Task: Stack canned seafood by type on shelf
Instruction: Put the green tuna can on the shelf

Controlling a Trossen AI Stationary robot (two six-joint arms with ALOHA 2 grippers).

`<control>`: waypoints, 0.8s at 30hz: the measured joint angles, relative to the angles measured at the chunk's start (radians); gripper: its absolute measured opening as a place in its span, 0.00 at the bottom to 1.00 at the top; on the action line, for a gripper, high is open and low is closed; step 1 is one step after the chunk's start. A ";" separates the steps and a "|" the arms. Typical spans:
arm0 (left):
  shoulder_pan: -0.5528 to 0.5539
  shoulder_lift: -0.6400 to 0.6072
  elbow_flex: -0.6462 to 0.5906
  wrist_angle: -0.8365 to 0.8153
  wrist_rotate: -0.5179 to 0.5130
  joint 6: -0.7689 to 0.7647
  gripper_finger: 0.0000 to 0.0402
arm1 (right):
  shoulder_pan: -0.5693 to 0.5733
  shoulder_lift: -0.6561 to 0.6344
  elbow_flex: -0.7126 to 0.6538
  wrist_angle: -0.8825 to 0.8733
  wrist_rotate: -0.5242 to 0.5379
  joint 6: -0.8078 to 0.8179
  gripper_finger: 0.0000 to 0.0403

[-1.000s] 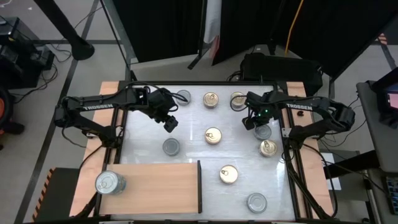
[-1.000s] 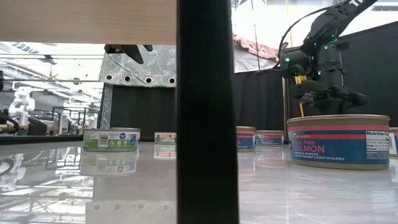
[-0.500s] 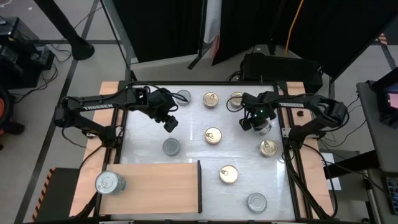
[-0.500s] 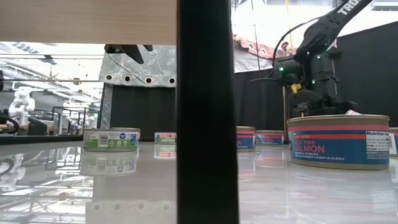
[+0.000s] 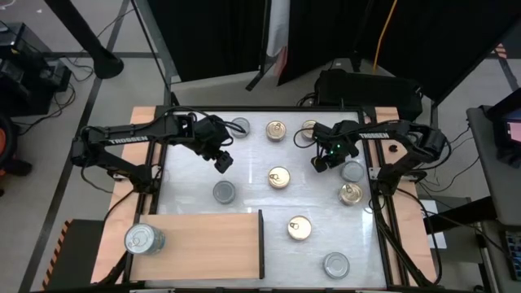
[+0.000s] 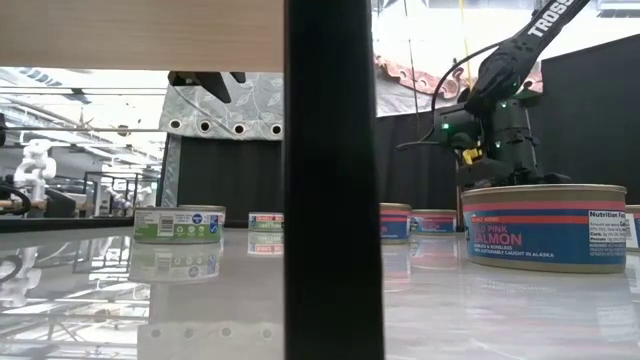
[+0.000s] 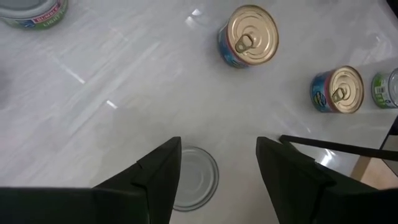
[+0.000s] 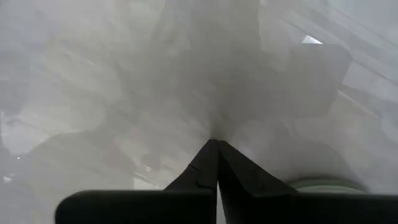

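Above a silver-lidded tin [image 7: 194, 177] I see the left gripper [image 5: 223, 163] spread; right gripper [image 5: 320, 163] pressed together, empty.

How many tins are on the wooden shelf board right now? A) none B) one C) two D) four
C: the high view shows two stacked tins on the shelf, at its left end; all the other tins sit on the white tabletop.
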State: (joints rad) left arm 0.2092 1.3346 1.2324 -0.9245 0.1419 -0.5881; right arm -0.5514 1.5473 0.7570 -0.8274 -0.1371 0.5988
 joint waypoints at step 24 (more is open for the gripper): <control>0.000 0.000 0.000 0.000 0.001 0.026 0.53 | 0.144 -0.160 0.031 -0.279 0.116 0.400 0.00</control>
State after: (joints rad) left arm 0.2092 1.3346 1.2324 -0.9245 0.1432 -0.5617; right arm -0.4076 1.3872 0.7883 -1.1064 -0.0212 0.9990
